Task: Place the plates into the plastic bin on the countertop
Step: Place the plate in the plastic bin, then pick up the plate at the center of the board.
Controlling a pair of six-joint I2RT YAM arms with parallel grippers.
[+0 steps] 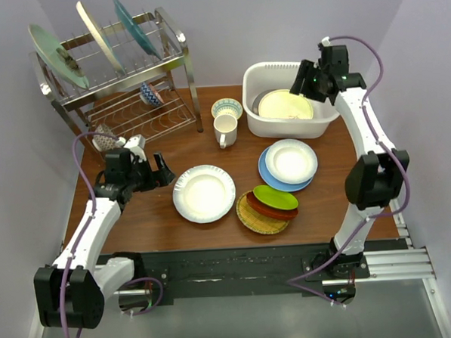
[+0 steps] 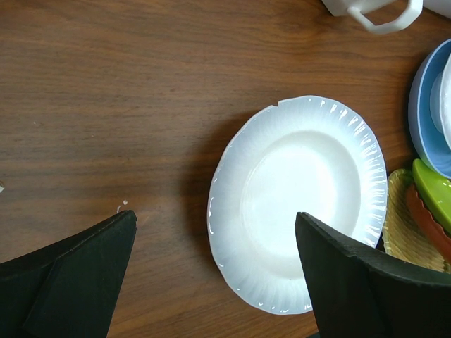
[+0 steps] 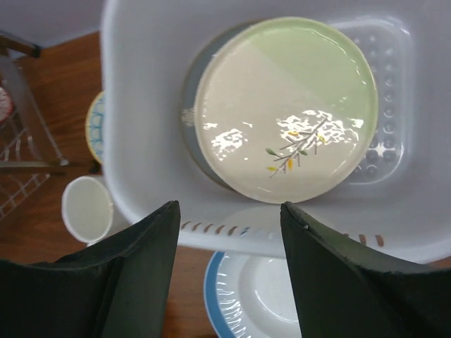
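The brown desk (image 1: 153, 226) holds plates in a few spots. Closest to the arms is a little pile on the right side; a yellow woven plate (image 1: 252, 219) is at the bottom, a red-orange plate (image 1: 267, 210) lies on it, and a lime green plate (image 1: 275, 197) is on top. Just left of the pile a wavy white plate (image 1: 204, 193) lies flat by itself. The left hand (image 1: 165, 172) hangs over the desk beside this plate's left edge; its two fingers are spread as wide as they go and it holds nothing. A bit further back on the right is a blue-rimmed plate (image 1: 270, 178) with a plain white plate (image 1: 291, 160) resting on it. Behind that, near the middle, stand a white mug (image 1: 225, 130) and a small patterned bowl (image 1: 227, 108). The white plastic bin (image 1: 280, 127) sits at the back right of the desk; inside it a cream plate with a twig (image 3: 282, 105) lies on a dark plate (image 3: 189, 116). The right hand (image 3: 229, 211) is up above the bin's near edge; its fingers are apart and empty. Far back on the left is a metal rack (image 1: 124, 106) with three plates standing on edge.
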